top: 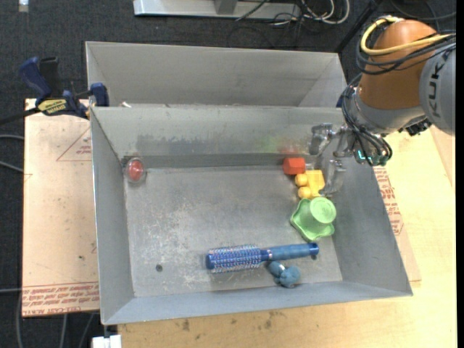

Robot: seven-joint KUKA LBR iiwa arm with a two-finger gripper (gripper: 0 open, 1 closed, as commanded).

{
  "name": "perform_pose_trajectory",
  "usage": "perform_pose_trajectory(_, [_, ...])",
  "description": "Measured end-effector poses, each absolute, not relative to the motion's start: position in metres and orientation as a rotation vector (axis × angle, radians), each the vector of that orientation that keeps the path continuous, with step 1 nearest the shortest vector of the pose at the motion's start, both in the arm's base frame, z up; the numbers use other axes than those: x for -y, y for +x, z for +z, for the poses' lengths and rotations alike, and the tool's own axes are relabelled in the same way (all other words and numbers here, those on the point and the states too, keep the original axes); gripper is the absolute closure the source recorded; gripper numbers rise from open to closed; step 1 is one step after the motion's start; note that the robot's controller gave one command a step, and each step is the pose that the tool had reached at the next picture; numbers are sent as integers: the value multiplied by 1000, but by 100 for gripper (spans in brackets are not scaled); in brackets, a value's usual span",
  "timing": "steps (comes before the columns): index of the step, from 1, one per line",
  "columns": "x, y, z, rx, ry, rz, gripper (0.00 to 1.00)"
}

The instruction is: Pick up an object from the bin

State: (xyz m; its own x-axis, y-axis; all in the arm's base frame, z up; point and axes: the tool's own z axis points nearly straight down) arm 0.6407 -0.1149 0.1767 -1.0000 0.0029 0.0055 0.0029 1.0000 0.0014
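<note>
Now low at the right side of the grey bin [109,216], the gripper [330,167] hangs just beside a yellow toy [310,183], which lies between an orange block [293,165] and a green cup [315,218]. Whether its jaws are apart cannot be told. A clean pick likely means centring over the toy, clear of its neighbours.

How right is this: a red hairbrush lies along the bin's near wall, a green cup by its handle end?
One slip: the camera view shows the hairbrush is blue, not red. The rest holds: near wall, green cup by its handle end.
</note>
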Motion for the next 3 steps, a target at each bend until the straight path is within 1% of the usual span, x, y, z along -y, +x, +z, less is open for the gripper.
perform_pose_trajectory(1, [103,555,70,3126,287,-4,0])
perform_pose_trajectory(2, [147,604,76,3011,909,-16,0])
perform_pose_trajectory(3, [125,614,71,2814,1410,-17,0])
